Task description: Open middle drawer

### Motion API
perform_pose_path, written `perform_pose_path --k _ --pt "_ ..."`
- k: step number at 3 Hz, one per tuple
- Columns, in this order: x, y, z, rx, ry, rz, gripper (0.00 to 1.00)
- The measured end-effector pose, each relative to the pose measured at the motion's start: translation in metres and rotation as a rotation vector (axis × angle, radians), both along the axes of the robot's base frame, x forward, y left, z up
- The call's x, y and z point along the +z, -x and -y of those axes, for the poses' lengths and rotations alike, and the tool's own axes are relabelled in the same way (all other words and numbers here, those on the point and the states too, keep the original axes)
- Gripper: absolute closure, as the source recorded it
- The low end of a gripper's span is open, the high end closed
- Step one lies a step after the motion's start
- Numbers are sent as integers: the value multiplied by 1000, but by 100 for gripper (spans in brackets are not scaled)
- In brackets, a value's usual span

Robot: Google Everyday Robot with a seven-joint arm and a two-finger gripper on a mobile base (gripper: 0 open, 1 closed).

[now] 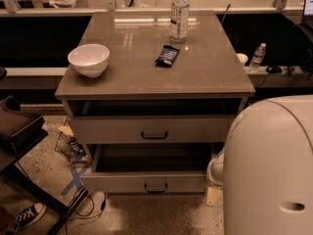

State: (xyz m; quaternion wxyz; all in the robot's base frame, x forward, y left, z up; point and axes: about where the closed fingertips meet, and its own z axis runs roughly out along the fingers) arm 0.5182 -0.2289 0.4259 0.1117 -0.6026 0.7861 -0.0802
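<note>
The robot's pale body (274, 165) fills the lower right above the speckled floor (146, 219) and hides the tool, so I cannot tell its state. The brown tabletop (137, 77) carries a white bowl (89, 59), a bottle (179, 12) and a dark packet (167, 55). Beneath it, the middle drawer (122, 182) stands pulled out.

Glossy smooth table (137, 62), matt pale-grey middle drawer (117, 182), glazed white bowl (89, 59), clear plastic bottle (179, 14), speckled floor (161, 214), end effector hidden.
</note>
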Motion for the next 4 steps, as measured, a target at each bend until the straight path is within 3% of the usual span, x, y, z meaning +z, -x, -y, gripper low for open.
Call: perform_pose_path --k 2,3,4 --pt "-7 12 1 -22 5 -33 46" --pt "-2 48 7 -100 11 -87 69" --pt "1 49 7 -102 12 -88 99"
